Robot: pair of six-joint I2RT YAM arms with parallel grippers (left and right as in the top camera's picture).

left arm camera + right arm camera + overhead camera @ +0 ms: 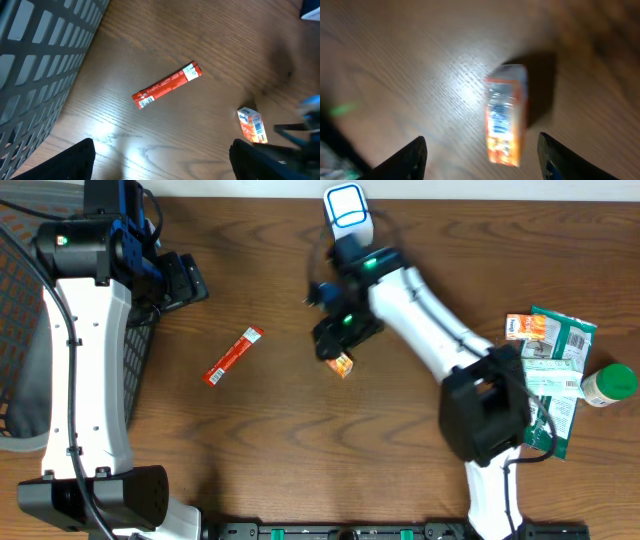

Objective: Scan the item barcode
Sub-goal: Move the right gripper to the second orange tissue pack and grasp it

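Right end effector (481, 145): jaws partly open, gripping nothing. The small orange box (507, 117) lies flat on the counter (395, 60) directly beneath it, between the two fingers and nearer one than the other. It appears to touch neither, though blur prevents certainty.

Step in hand, as judged: picking the item, prior to scanning.

Next move calls for:
- Lower and centre the box between the fingers.
- Close across its narrow sides.
- Lift and present the barcode face to the white-and-blue device (346, 208) beyond the end effector, presumably the scanner.

Left end effector (161, 150): wide open, empty, well apart, above a red stick packet (167, 85).
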